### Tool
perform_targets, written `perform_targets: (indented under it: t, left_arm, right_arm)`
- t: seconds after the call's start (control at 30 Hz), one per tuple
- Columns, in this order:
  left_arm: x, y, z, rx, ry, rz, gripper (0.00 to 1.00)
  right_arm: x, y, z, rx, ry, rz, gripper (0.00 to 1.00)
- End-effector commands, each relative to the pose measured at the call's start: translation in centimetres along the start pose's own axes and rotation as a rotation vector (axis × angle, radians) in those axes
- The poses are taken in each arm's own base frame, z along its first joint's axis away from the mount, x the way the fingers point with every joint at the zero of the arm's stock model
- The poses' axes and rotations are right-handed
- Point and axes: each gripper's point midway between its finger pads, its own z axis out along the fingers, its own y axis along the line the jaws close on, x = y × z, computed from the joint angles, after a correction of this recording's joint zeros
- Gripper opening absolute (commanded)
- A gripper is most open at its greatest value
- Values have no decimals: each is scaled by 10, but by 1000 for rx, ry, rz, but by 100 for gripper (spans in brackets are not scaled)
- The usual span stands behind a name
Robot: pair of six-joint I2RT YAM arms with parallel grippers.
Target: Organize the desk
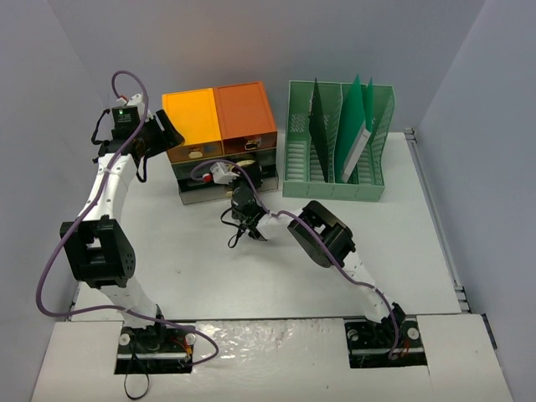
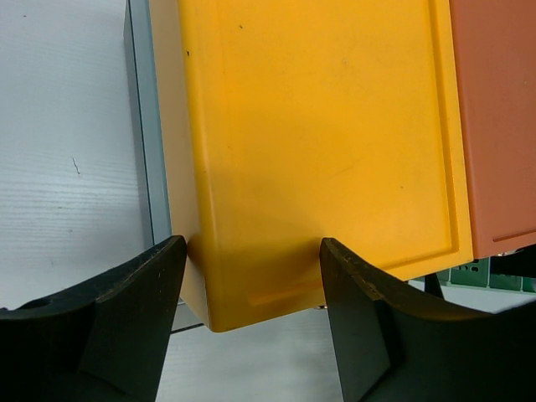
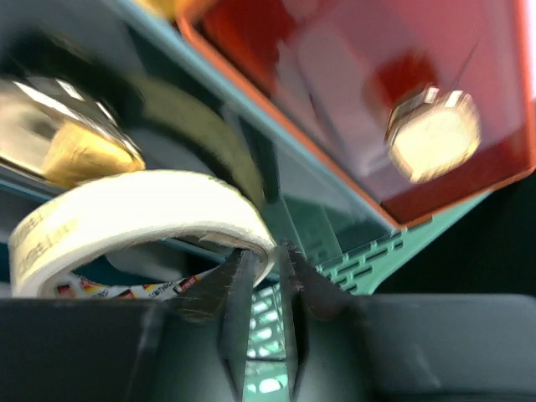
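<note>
Left gripper (image 2: 251, 251) hangs spread above the yellow drawer box (image 2: 318, 142) corner; bare desk (image 2: 67, 167) lies at its 9 o'clock. Right gripper (image 3: 266, 260) jaws stand nearly together, tape roll (image 3: 126, 209) at 10 o'clock; grip cannot be told.

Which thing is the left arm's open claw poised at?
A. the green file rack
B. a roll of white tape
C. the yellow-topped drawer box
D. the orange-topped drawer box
C: in the left wrist view the yellow drawer top fills the picture, and its near corner shows between the open fingers of the left gripper.
</note>
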Motion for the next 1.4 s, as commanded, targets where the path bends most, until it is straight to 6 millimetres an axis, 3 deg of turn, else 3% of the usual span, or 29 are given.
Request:
perform_targets:
  t: [0.0,0.2,0.4,0.57,0.73,0.93,1.13,1.23,1.37]
  left_arm:
    - [73,29,7,-112,258,-6,60]
    - [75,30,6,-115,260,-7,60]
    - [75,29,5,-115,256,-8,60]
    - [79,32,4,-121,265,-5,60]
    - [81,32,4,-121,265,-5,60]
    - [83,32,4,-119,263,-13,60]
    - [81,30,4,-112,255,-19,60]
    - [80,29,4,-107,252,-23,60]
    - [80,28,2,-104,252,-21,60]
  right_arm:
    - [-21,-74,6,210,-17,297,20]
    - [-26,-76,-6,200,5,355,30]
    - [-42,-80,-12,162,29,438,48]
    - [-58,-96,-12,152,32,532,66]
    - [-88,-111,-6,110,36,603,78]
    - [-98,-128,1,115,78,608,81]
    - [-107,-162,8,174,136,655,80]
    - [-99,-170,12,200,168,649,80]
    - [-82,-165,18,200,228,655,80]
